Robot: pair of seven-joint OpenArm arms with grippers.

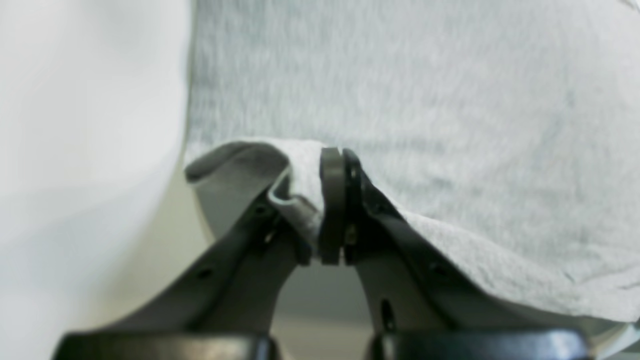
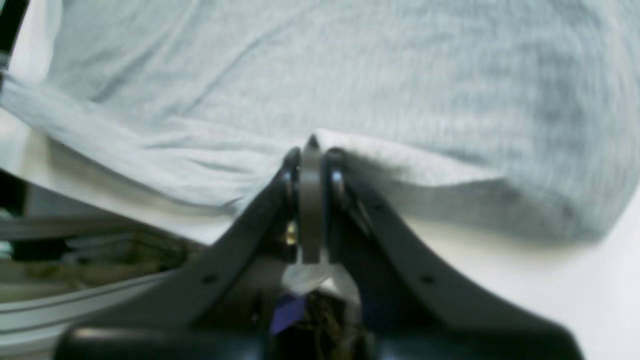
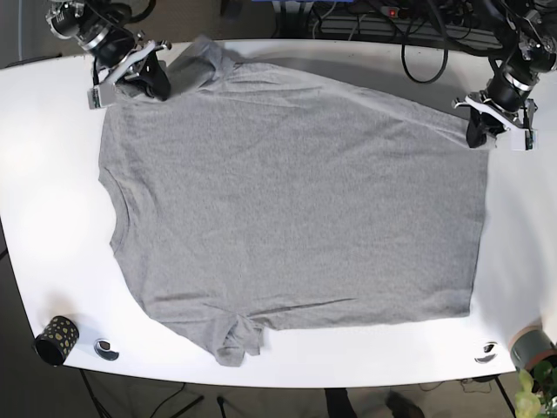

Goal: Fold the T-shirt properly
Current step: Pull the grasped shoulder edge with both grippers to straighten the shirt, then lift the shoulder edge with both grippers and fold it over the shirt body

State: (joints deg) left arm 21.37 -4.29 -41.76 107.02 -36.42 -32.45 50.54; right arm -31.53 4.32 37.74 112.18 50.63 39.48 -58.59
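A grey T-shirt [image 3: 296, 200] lies spread flat on the white table [image 3: 52, 174], neckline toward the left and hem toward the right. My left gripper [image 3: 478, 132] is at the shirt's far right corner. In the left wrist view it [image 1: 339, 160] is shut on a bunched edge of the T-shirt [image 1: 425, 100]. My right gripper [image 3: 153, 84] is at the far left corner, by a sleeve. The right wrist view shows it [image 2: 312, 150] shut on a pinched fold of the T-shirt [image 2: 350, 75]. One sleeve is crumpled near the front edge [image 3: 233, 338].
A black dotted cup [image 3: 55, 338] and a small round disc [image 3: 106, 349] sit at the front left corner. Another disc [image 3: 487, 351], a grey cup [image 3: 532, 345] and a plant [image 3: 533, 396] are at the front right. Cables [image 3: 418, 35] run along the back edge.
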